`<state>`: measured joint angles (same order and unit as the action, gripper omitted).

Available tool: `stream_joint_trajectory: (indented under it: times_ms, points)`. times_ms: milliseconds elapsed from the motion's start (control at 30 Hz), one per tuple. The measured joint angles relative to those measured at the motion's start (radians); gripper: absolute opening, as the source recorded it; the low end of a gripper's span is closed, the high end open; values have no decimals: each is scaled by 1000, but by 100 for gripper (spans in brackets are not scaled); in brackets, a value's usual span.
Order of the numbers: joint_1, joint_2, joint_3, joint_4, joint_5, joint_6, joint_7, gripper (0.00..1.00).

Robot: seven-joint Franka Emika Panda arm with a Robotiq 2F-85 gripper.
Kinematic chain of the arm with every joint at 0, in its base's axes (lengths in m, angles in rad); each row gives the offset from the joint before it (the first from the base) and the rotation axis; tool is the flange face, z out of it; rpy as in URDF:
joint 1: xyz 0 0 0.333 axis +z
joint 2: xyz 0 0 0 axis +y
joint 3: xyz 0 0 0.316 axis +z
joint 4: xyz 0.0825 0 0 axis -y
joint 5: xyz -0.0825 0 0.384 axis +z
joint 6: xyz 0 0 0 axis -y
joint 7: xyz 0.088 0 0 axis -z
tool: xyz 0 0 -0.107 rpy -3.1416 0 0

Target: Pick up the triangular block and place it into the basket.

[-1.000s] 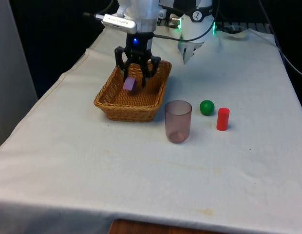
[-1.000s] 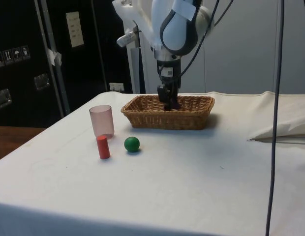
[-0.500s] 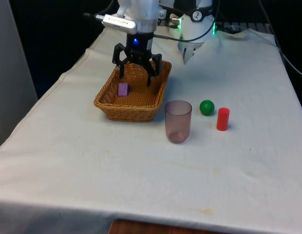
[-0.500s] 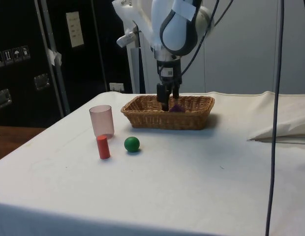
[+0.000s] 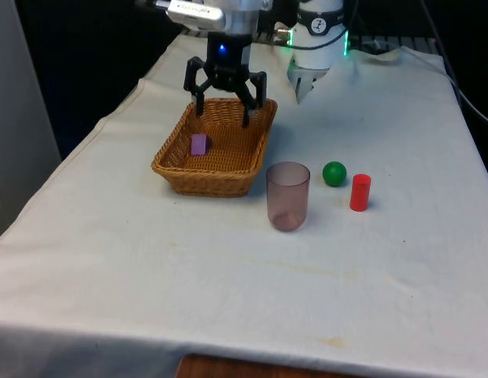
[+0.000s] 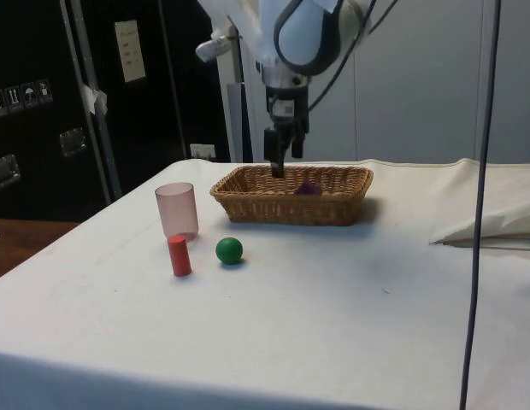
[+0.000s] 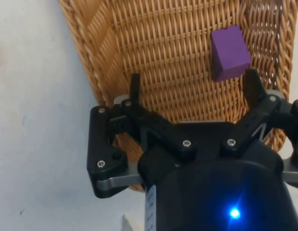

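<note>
block in the basket — cup, ball, cylinder on the front view's right.

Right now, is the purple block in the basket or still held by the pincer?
In the basket. The purple block lies on the floor of the basket, and the pincer hangs open above it, holding nothing.

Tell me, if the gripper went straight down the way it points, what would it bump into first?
Probably the basket. The open gripper hangs over its woven floor, with the purple block lying off to one side, so it would likely miss the block. Depth is hard to judge, though.
</note>
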<state>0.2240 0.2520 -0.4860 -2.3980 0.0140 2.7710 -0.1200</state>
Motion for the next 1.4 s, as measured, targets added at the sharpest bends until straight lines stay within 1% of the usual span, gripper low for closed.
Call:
stream_joint_trajectory:
  times_ms: [200, 400, 567, 633, 667, 833, 933, 1067, 1133, 1167, 1267, 1300, 1400]
  points:
    - [2, -59, 1, 1, -5, -39, 0, 100]
    - [3, -80, 2, 5, -4, -48, 0, 100]
    - [3, -98, 6, 19, -2, -70, 0, 100]
    - [4, -106, 7, 28, 0, -87, 0, 100]
    - [4, -112, 8, 38, 1, -105, 0, 100]
    - [4, -119, 12, 64, 6, -145, 0, 100]
    - [4, -120, 13, 69, 7, -154, 0, 100]
    - [4, -121, 20, 94, 21, -202, -2, 100]
    - [4, -121, 21, 99, 23, -211, -3, 100]
    - [4, -121, 24, 108, 25, -232, -3, 100]
    - [4, -121, 29, 120, 28, -261, -4, 100]
    - [5, -124, 33, 127, 29, -281, -4, 100]
    - [5, -127, 35, 130, 29, -289, -4, 100]
